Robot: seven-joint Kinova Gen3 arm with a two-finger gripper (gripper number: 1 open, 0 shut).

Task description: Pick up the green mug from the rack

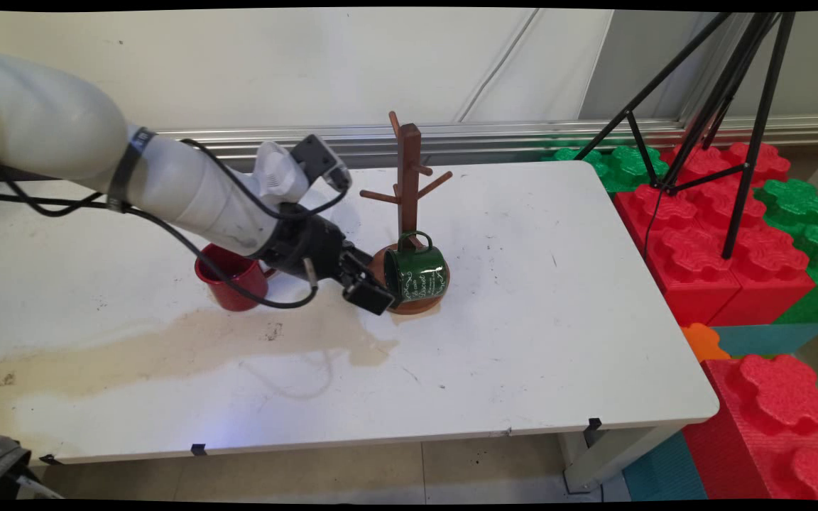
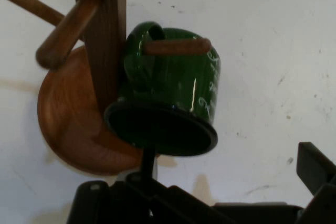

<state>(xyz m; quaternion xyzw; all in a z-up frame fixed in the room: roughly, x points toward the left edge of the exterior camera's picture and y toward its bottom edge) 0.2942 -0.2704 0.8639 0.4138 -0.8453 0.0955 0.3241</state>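
The green enamel mug (image 1: 416,274) hangs by its handle on a low peg of the wooden mug tree (image 1: 409,186), near the worktop's (image 1: 522,341) middle, toward the far edge. The gripper (image 1: 373,287) sits just beside the mug's rim, its fingers spread apart; one seems to touch the rim. A red mug (image 1: 231,277) stands behind the arm.

mug (image 1: 417,275): dark green, white lettering | cup (image 1: 233,277): red | mug tree (image 1: 409,177): brown wood
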